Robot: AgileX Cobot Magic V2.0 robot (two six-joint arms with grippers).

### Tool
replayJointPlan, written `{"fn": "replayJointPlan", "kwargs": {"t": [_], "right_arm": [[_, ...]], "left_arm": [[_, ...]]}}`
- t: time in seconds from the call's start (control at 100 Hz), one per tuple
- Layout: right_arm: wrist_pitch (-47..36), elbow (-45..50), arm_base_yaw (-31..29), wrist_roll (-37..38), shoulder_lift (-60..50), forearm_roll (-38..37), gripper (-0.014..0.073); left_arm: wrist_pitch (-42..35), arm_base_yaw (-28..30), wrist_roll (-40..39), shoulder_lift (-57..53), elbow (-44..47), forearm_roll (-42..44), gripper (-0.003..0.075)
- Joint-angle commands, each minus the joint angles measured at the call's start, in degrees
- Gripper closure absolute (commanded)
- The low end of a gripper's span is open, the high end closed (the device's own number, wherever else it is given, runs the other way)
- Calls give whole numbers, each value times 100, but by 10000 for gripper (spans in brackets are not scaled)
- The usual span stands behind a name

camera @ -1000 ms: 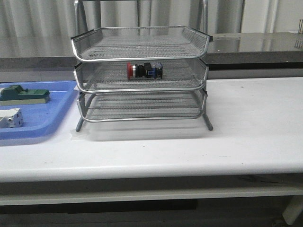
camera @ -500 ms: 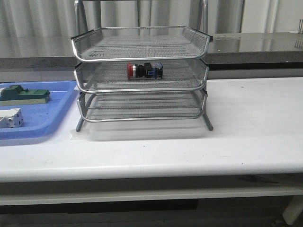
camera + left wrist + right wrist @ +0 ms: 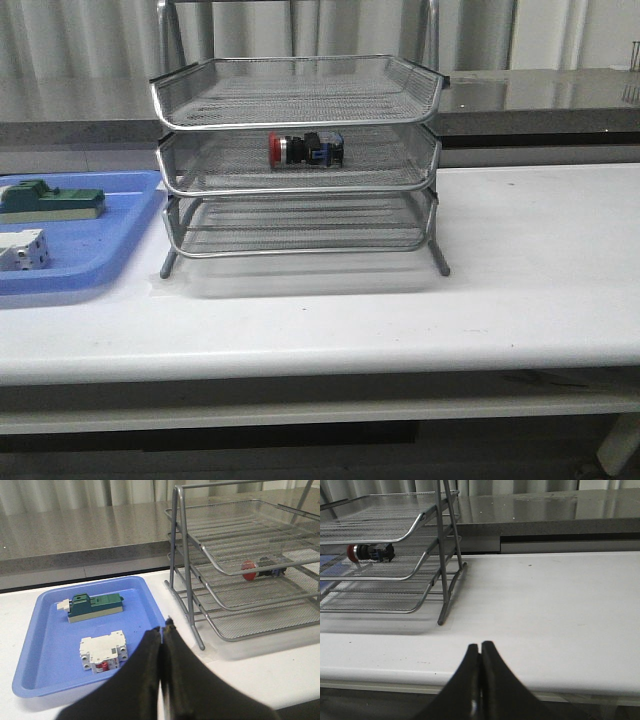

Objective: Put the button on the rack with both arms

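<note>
The white table [image 3: 520,290] spanned the front view, with a grey counter [image 3: 540,95] running behind it. On the table stood the rack [image 3: 297,160], a three-tier silver wire-mesh unit on metal legs, its trays stacked one above another. To the rack's left, close beside its leg, lay a flat blue tray [image 3: 120,250].

The button [image 3: 306,149] lay on its side in the middle tier of the rack, red cap pointing toward the blue tray and blue rear block toward the opposite side; the top and bottom tiers appeared bare. The same part showed through the mesh in the left wrist view [image 3: 262,568] and in the right wrist view [image 3: 370,552].

In the blue tray rested a green-and-grey block [image 3: 95,607] toward the far side and a white component [image 3: 103,651] toward the near side, apart from each other.

The left gripper [image 3: 163,630] hung above the near edge of the blue tray, its two dark fingers pressed together with nothing between them. The right gripper [image 3: 480,650] hung over bare table on the rack's other side, fingers likewise pressed together and holding nothing. Both were well apart from the button.
</note>
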Motion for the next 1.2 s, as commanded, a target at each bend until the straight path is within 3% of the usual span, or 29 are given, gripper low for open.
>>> {"fn": "replayJointPlan", "kwargs": {"t": [0.0,0.36,0.46,0.63,0.81,1.19], "right_arm": [[-494,-115,-48,-1,-113,-75,661],[-494,-115,-48,-1,-113,-75,661],[-494,-115,-48,-1,-113,-75,661],[-494,-115,-48,-1,-113,-75,661],[-494,-115,-48,-1,-113,-75,661],[-494,-115,-48,-1,-113,-75,661]], "left_arm": [[-482,3,-61,43,-161,-60,741],[-513,3,-75,30,-148,500,741],[-751,78,-408,-58,-7,677,741],[-909,488,-1267,-497,402,1175,741],[-909,756,-1347,-1215,881,1229,741],[-1009,760,-1424,-2186,1686,1301,741]]}}
